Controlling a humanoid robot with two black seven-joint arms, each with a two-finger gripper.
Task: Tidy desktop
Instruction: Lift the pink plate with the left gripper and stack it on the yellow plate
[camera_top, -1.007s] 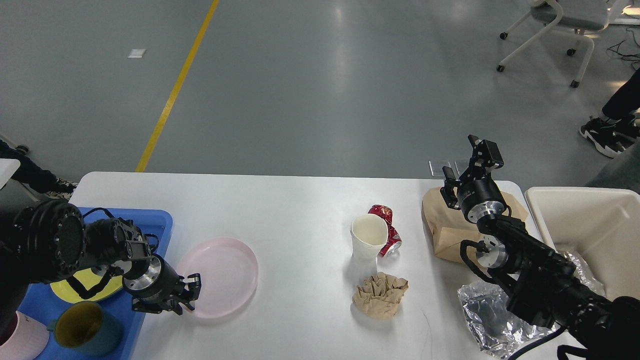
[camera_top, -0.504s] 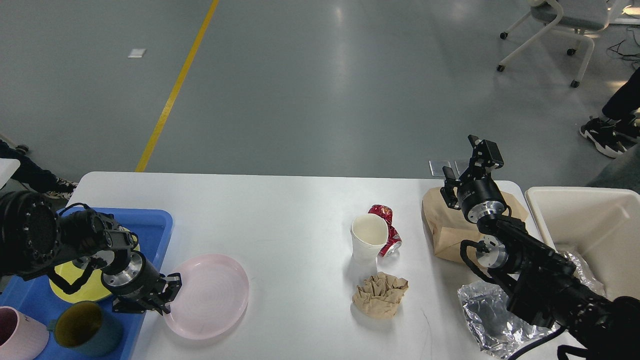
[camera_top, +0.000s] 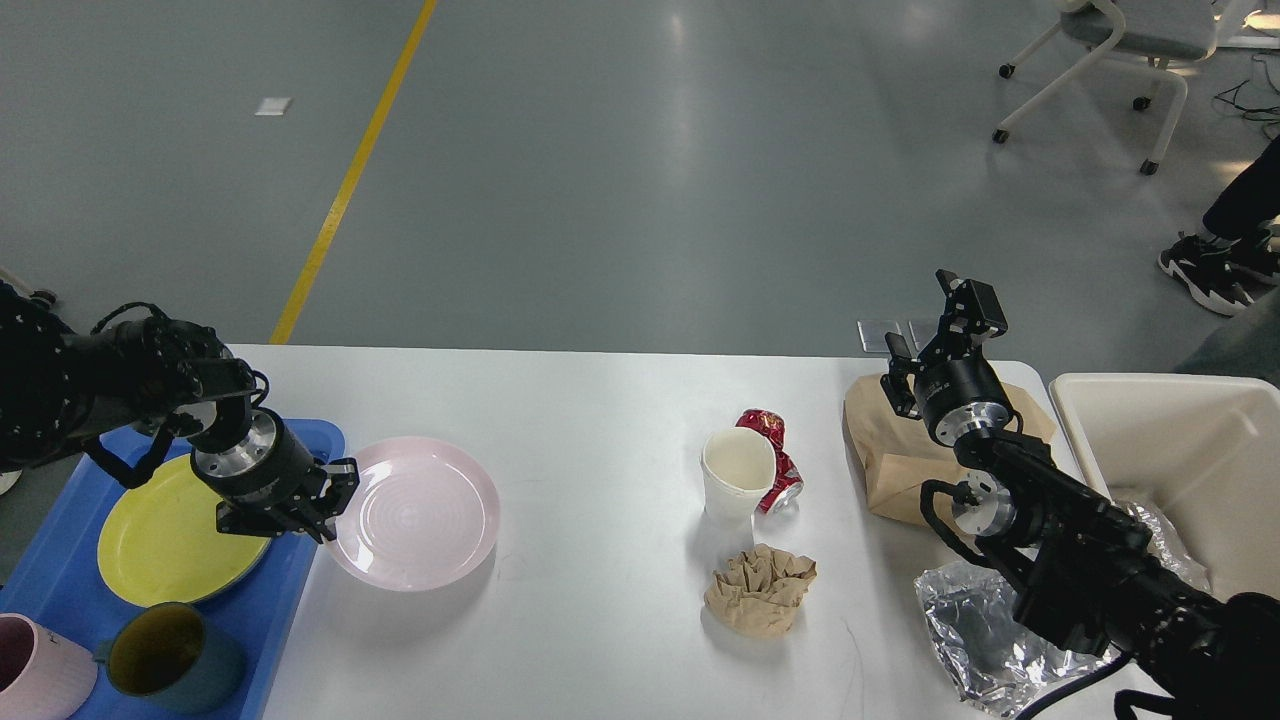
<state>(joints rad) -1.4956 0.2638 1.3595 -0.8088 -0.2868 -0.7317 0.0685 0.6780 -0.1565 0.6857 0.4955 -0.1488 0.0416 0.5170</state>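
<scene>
The white desktop (camera_top: 580, 420) fills the lower half of the head view. My left gripper (camera_top: 332, 492) is shut on the left rim of a pink plate (camera_top: 415, 512) and holds it tilted just above the desktop, beside the blue tray (camera_top: 300, 440). A white paper cup (camera_top: 738, 485), a crushed red can (camera_top: 772, 458), a crumpled brown paper (camera_top: 760, 590), a brown paper bag (camera_top: 895, 455) and crumpled foil (camera_top: 975, 625) lie on the desktop. My right gripper (camera_top: 962, 298) is raised above the bag's far edge; its fingers are too dark to tell apart.
The blue tray at the left holds a yellow plate (camera_top: 165, 540), a pink cup (camera_top: 35, 680) and a dark cup with a yellow inside (camera_top: 170, 665). A beige bin (camera_top: 1180, 440) stands off the desktop's right end. A chair (camera_top: 1120, 40) and a person's feet (camera_top: 1215, 265) are beyond.
My left gripper has dragged the pink plate to the left, then lifted it off the desktop and carried it farther back beside the tray. The right arm has not moved.
</scene>
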